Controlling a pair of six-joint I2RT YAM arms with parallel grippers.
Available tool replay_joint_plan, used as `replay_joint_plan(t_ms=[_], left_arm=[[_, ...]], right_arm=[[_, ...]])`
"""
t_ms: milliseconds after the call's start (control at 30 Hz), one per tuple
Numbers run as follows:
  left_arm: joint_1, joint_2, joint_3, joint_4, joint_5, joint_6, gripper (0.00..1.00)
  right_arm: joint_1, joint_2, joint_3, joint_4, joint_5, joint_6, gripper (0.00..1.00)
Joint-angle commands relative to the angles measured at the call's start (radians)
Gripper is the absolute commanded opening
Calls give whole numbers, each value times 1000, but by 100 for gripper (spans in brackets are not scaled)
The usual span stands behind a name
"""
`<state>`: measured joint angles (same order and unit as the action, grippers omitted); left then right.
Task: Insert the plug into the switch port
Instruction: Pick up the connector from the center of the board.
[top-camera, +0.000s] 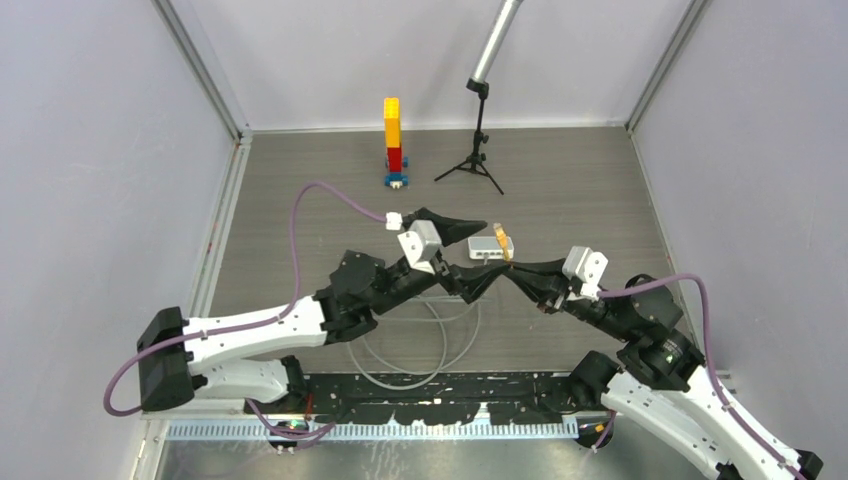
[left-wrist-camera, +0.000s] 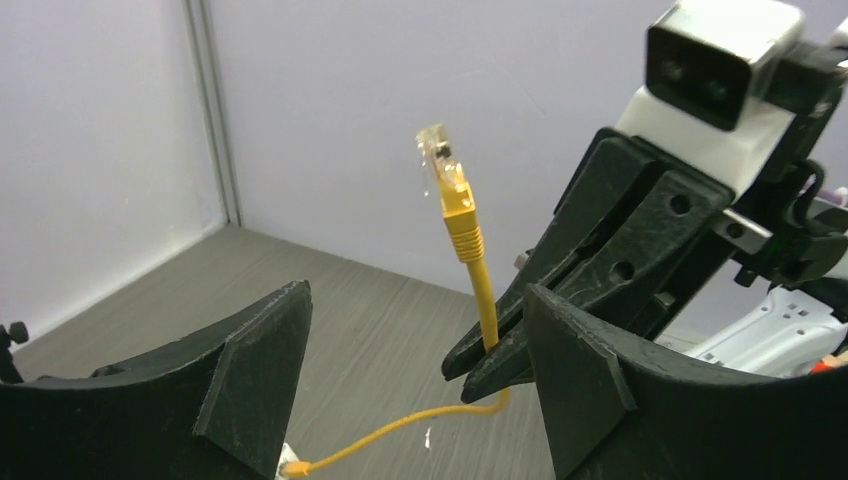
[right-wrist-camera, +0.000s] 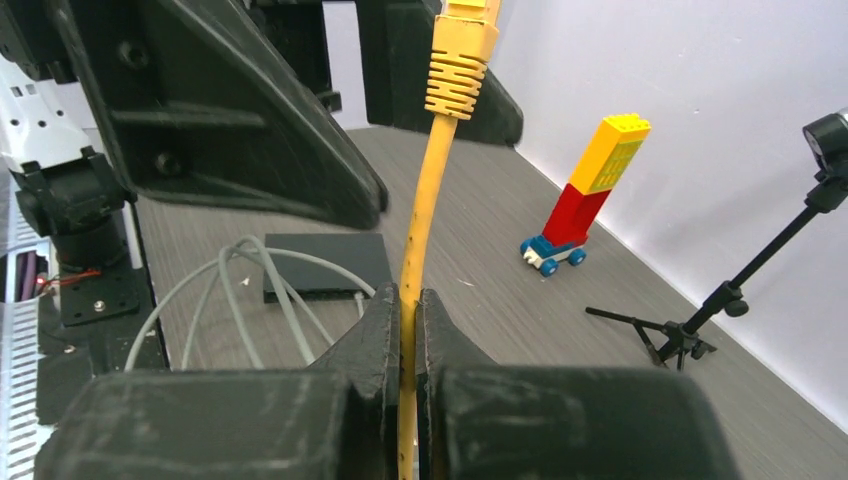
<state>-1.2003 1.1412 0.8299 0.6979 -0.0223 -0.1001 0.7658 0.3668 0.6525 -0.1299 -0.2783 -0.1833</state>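
The yellow cable (right-wrist-camera: 420, 220) is being clenched by the right gripper (right-wrist-camera: 408, 300), with the plug (left-wrist-camera: 445, 175) being held upright above its fingertips. The left gripper (left-wrist-camera: 410, 340) is standing released beside it, jaws wide. The white box (top-camera: 485, 248) is lying near, beyond the fingertips — its ports can just be made out. The plug should be tilted level and squared to it before being pushed in.

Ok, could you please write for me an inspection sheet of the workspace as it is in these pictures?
Surface: grey wood-grain table.
Job's things: plug raised in the air, not inserted; white switch box lying flat.
Clutter: brick tower on a wheeled base; tripod; dark flat box.
Grippers: left pincer open, holding nothing; right pincer shut on the yellow cable below the plug.
Cables: grey cable looped near the arm bases; purple cables on both arms.
Surroundings: pale walls.
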Motion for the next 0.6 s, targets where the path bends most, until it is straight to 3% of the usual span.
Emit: replay_joint_plan(t_ms=[0,167,400,567], left_arm=[[-1,35,69,100,-35,-2,77],[-1,51,86,128,-41,-14,63],[-2,47,91,155,-60,-23,56],[-1,56,92,155,-68,-34,37]], right_arm=[[0,-3,24,38,39,-37,0],[1,-8,20,21,25,-34,1],[1,-14,11,19,11,-21,0],[1,-20,9,18,-2,-18,1]])
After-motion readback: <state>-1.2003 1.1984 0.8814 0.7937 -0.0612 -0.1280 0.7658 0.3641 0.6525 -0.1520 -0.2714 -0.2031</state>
